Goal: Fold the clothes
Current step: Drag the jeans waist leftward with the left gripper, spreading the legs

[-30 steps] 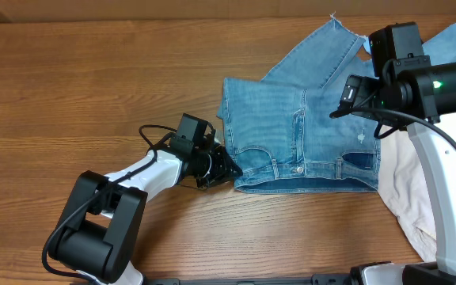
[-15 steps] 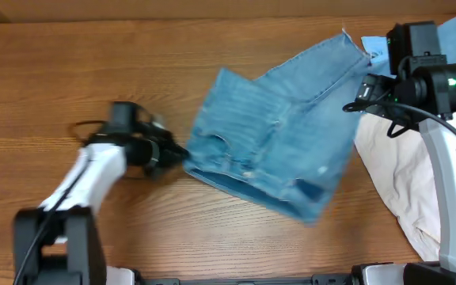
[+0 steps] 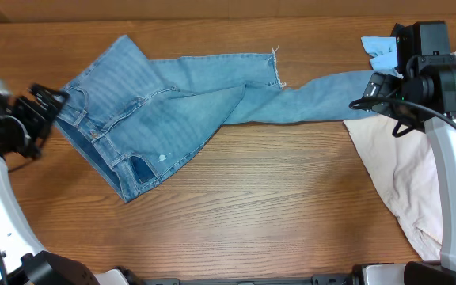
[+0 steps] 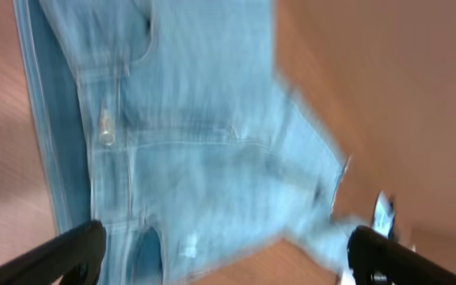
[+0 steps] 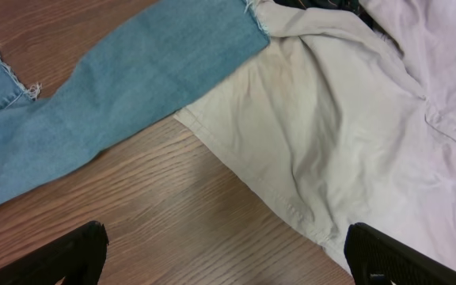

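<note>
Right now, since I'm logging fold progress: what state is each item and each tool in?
Light-blue faded denim jeans: unfolded, legs stretched out.
Beige cloth garment: rumpled.
Small bright-blue cloth: bunched.
Left tool: open.
Right tool: open.

A beige garment [image 3: 398, 170] lies crumpled at the wooden table's [image 3: 275, 206] right side, with 1 small bright-blue cloth [image 3: 381, 52] beyond it.

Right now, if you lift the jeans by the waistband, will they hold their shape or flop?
Likely floppy: the jeans lie rumpled, with the legs crossing. Probably heavyish for cloth, since the denim looks thick. The long leg may drag on the beige garment it touches.
</note>
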You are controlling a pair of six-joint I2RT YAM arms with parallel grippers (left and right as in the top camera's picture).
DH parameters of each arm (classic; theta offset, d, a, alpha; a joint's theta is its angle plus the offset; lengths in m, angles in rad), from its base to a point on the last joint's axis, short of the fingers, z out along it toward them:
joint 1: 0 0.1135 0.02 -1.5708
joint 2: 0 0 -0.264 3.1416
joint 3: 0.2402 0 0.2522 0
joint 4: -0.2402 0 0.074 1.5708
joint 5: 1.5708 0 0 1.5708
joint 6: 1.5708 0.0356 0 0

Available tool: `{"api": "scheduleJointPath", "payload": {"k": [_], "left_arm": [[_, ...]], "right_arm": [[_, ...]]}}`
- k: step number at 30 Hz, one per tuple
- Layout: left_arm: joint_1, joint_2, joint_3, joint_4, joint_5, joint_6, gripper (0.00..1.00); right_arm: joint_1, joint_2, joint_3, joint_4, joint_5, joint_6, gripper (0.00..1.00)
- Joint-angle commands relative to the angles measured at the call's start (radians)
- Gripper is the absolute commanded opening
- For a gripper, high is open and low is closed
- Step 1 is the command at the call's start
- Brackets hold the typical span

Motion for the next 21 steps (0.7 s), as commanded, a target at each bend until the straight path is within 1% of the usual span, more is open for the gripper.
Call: {"api": "scheduleJointPath", "payload": {"k": [1, 4, 7, 11, 15, 18, 20, 21], "left_arm": [[-0.07, 0.004, -0.046, -0.111, -0.09, 0.115, 1.0], [-0.153, 0.004, -0.139, -0.13, -0.228, 0.109, 1.0], [-0.213, 0.004, -0.249, -0.098, -0.288, 0.046, 1.0], [-0.261, 0.004, -0.406, 0.02, -0.294, -0.032, 1.0], [-0.276, 0.004, -0.549, 0.169, -0.293, -0.115, 1.0], [-0.277, 0.004, -0.637, 0.281, -0.29, -0.156, 1.0], [-0.278, 0.005, -0.681, 0.354, -0.29, -0.161, 1.0], [-0.278, 0.005, -0.702, 0.389, -0.29, -0.161, 0.97]], "right_arm": [[-0.002, -0.013, 0.021, 0.005, 0.008, 0.005, 1.0], [-0.002, -0.013, 0.021, 0.005, 0.008, 0.005, 1.0], [-0.002, -0.013, 0.021, 0.003, 0.007, 0.005, 1.0], [-0.002, -0.013, 0.021, 0.001, 0.006, 0.005, 1.0], [-0.002, -0.013, 0.021, 0.001, 0.004, 0.005, 1.0], [-0.002, -0.013, 0.021, 0.001, 0.005, 0.005, 1.0], [-0.002, -0.013, 0.021, 0.001, 0.005, 0.005, 1.0], [-0.002, -0.013, 0.021, 0.001, 0.005, 0.005, 1.0]]}}
